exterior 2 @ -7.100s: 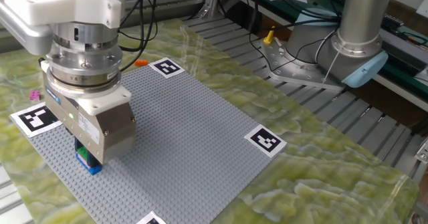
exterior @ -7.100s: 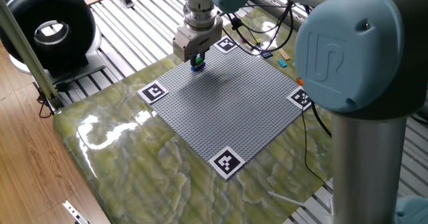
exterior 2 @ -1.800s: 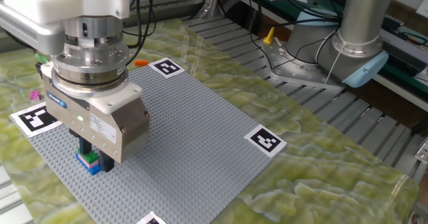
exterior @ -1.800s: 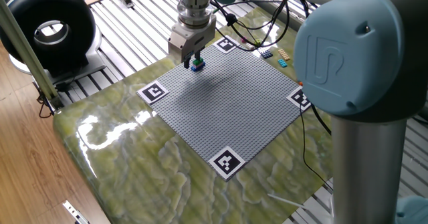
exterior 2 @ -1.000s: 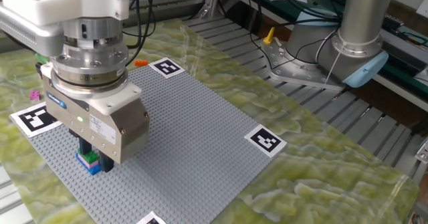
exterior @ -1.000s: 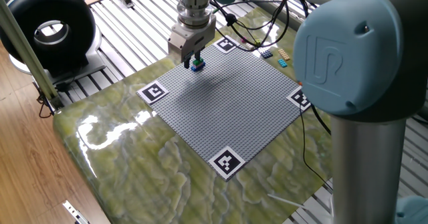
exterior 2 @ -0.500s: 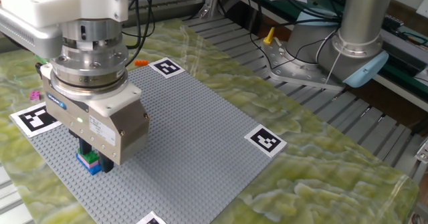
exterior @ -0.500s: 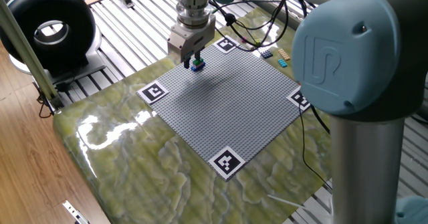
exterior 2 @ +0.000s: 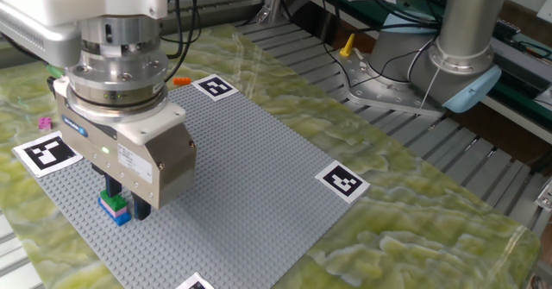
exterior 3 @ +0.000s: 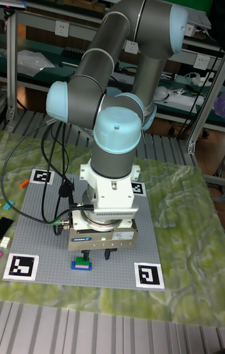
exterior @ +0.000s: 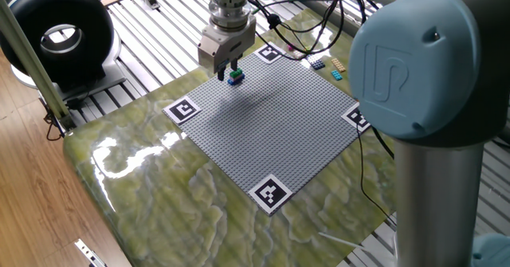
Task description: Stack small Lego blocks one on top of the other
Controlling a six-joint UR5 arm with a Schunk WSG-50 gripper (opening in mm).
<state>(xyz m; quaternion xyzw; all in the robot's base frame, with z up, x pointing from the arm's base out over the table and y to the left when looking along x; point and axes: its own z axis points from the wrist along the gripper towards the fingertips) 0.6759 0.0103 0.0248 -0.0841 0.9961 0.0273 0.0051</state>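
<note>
A small stack of Lego blocks (exterior 2: 114, 205) stands on the grey baseplate (exterior 2: 250, 168): green on top, pink-purple in the middle, blue at the bottom. The same stack (exterior: 235, 77) sits near the baseplate's far-left edge in one fixed view, and near the front edge (exterior 3: 81, 262) in the tall view. My gripper (exterior 2: 126, 197) hangs just above and slightly beside the stack. It is open, its dark fingertips (exterior 2: 141, 208) are apart and they hold nothing. From the far side the gripper (exterior: 226, 68) partly hides the stack.
Black-and-white marker tags (exterior 2: 345, 182) sit at the baseplate corners. Loose small bricks lie off the plate: an orange one (exterior 2: 181, 81), a pink one (exterior 2: 45, 122), several more (exterior: 328, 66). Cables trail behind the plate. A black ring lamp (exterior: 57, 33) stands far left.
Seven seconds ago the gripper sat low over the stack, covering it. It has since lifted off and drifted slightly up over the last second, leaving the stack standing on the plate.
</note>
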